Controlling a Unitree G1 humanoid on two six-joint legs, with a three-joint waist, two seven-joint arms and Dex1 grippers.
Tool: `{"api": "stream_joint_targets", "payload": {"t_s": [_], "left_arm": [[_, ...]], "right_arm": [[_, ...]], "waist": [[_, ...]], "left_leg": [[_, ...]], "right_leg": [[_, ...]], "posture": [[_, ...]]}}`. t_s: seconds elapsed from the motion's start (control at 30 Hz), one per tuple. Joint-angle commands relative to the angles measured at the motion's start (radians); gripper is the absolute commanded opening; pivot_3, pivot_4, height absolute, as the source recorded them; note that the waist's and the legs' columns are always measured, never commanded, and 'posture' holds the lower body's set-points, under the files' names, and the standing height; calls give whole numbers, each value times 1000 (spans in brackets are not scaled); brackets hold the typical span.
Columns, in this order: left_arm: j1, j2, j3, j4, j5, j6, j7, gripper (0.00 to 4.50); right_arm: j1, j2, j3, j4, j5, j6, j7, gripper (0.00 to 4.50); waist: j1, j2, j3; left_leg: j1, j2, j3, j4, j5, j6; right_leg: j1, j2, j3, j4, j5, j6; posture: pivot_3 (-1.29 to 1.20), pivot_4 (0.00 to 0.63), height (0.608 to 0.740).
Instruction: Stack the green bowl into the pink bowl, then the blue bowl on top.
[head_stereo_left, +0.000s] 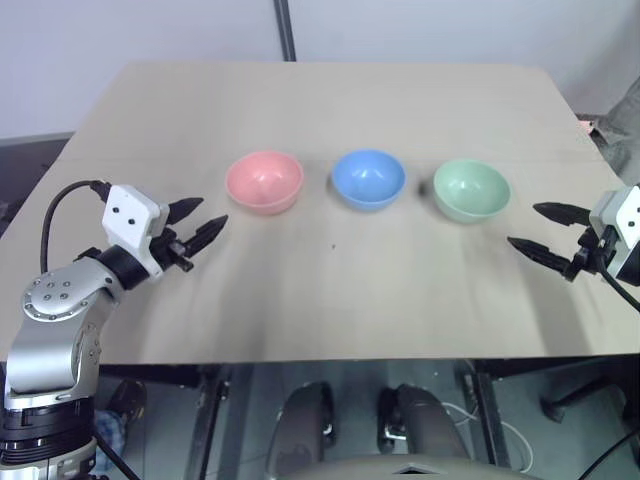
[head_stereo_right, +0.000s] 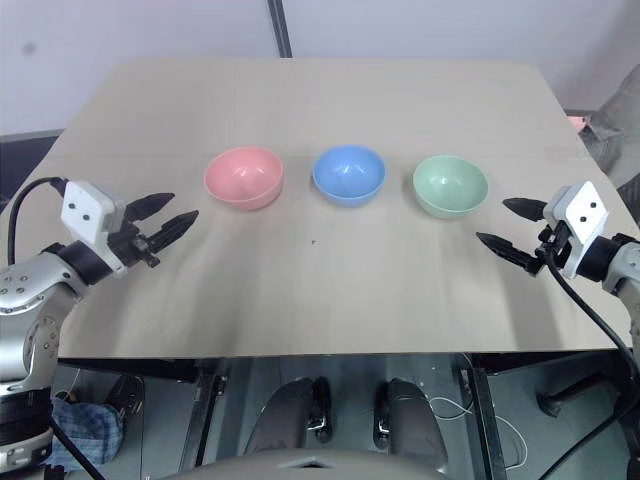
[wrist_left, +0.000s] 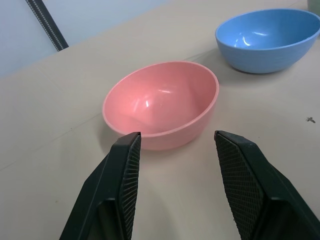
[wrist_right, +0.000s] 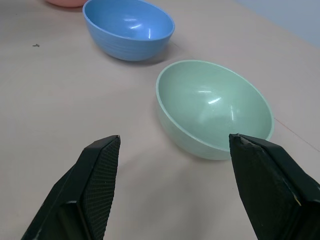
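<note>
Three bowls sit in a row across the middle of the frame on the tan tabletop, each upright, empty and apart from its neighbours: the pink bowl left of centre, the blue bowl at centre, the green bowl right of centre. Narrow strips of bare tabletop separate them, none touching.

The left hand hovers at the lower left of the frame, fingers spread and holding nothing, pointing toward the pink bowl with bare surface between them. The right hand hovers at the right edge of the frame, fingers wide apart and empty, aimed at the green bowl and just short of it.

A broad band of bare tabletop runs from the bowls down to the near edge in the lower part of the frame, and another wide stretch lies behind them up to the far edge at the top
</note>
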Motion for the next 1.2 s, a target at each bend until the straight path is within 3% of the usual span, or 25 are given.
{"api": "stream_joint_targets", "payload": {"t_s": [0.03, 0.93, 1.2], "left_arm": [[-11, 14, 8, -27, 2, -26, -5, 2481], [-39, 21, 0, -10, 15, -28, -32, 2481], [-104, 67, -60, 81, 80, -58, -57, 2481]], "right_arm": [[2, -14, -30, -25, 13, -18, 0, 3780], [13, 0, -25, -21, 18, -42, -7, 3780], [-46, 38, -3, -167, 158, 74, -33, 3780]], "waist": [[0, 0, 0], [2, 0, 0], [1, 0, 0]], "left_leg": [[0, 0, 0, 0, 0, 0], [0, 0, 0, 0, 0, 0], [0, 0, 0, 0, 0, 0]], "right_leg": [[0, 0, 0, 0, 0, 0], [0, 0, 0, 0, 0, 0], [0, 0, 0, 0, 0, 0]], "posture": [[0, 150, 740], [0, 150, 740], [0, 150, 740]]}}
